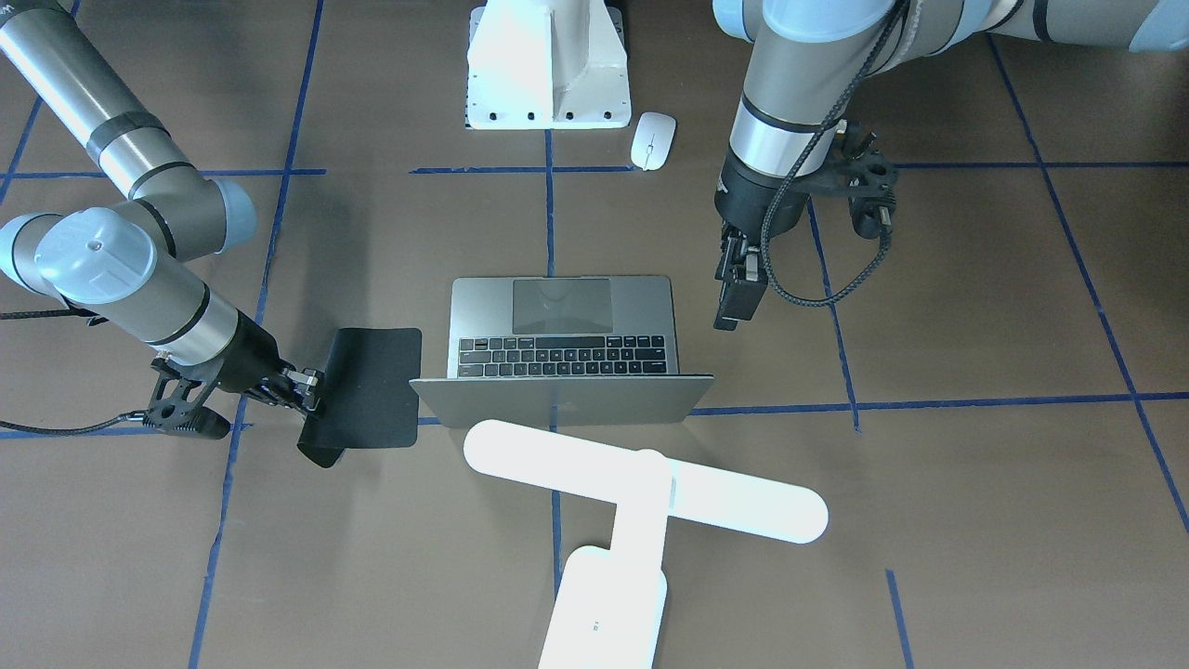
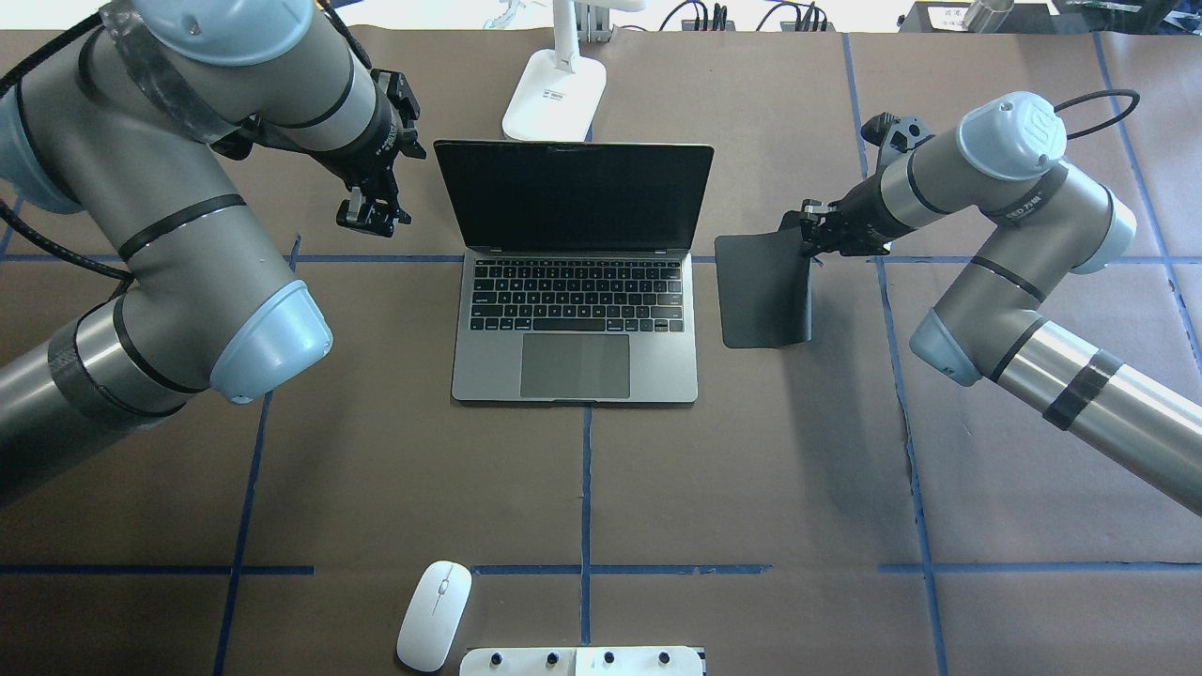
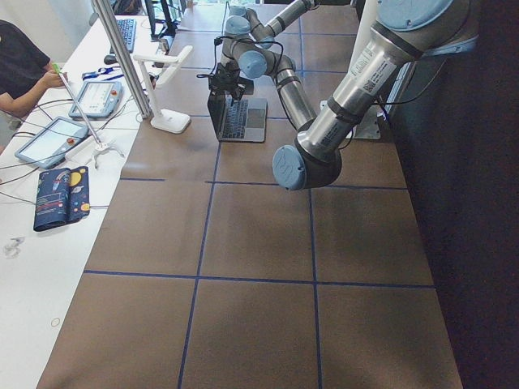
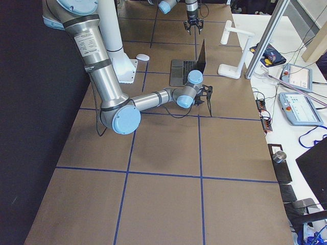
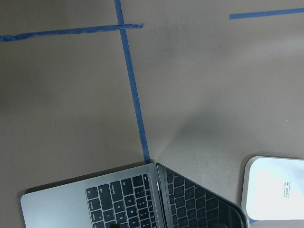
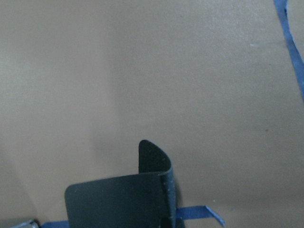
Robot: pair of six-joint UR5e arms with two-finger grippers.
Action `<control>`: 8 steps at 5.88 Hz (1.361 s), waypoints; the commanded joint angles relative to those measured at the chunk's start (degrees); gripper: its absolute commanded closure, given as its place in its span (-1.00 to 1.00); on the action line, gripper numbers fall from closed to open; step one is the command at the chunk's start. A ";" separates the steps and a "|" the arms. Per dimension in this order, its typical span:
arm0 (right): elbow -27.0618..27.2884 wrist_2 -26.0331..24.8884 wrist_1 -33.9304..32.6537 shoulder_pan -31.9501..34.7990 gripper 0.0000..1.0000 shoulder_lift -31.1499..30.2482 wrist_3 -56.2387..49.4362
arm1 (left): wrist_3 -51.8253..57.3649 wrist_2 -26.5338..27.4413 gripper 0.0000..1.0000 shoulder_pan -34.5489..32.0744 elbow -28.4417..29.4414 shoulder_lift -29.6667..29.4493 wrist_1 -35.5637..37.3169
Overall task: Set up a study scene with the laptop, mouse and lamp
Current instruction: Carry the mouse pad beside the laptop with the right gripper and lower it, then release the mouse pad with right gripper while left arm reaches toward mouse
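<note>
I have the laptop (image 2: 575,366) open with the lamp (image 1: 641,483) behind it, my right gripper (image 2: 809,239) pinching the mat (image 2: 762,300), my left gripper (image 2: 374,214) spread and empty, and the mouse (image 2: 434,615) not yet placed.

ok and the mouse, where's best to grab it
Come straight down on the mouse and pinch its two long sides at mid-body. It lies flat, low and domed, so its narrow width probably suits the fingers best. Mind the white pedestal close beside it.

Overhead and front views oppose, sharing the laptop (image 2: 575,310); wrist cameras seemingly look down.
</note>
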 commanded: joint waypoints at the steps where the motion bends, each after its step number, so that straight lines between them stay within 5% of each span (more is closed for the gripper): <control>1: -0.29 -0.10 0.04 0.49 -1.00 0.57 -0.24 | 0.35 0.26 -0.45 0.64 -1.55 2.62 -0.77; 3: 0.50 3.47 0.48 3.55 -1.00 0.23 -0.51 | 15.08 1.31 -1.00 7.12 -10.22 10.78 -0.77; 5: 0.50 10.33 0.48 9.08 -1.00 0.22 -0.59 | 25.71 9.98 -1.00 21.57 -19.81 21.40 -0.69; 6: 0.42 9.83 0.48 9.28 -1.00 0.05 -0.68 | 26.19 11.85 -1.00 27.83 -20.02 21.72 -1.12; 7: 0.50 10.18 0.40 9.80 -1.00 0.05 -0.68 | 24.97 25.18 -1.00 38.42 -19.32 21.81 -1.04; 8: 0.50 10.01 0.40 9.89 -1.00 0.14 -0.68 | 25.92 30.53 -0.86 40.88 -19.67 21.72 -1.56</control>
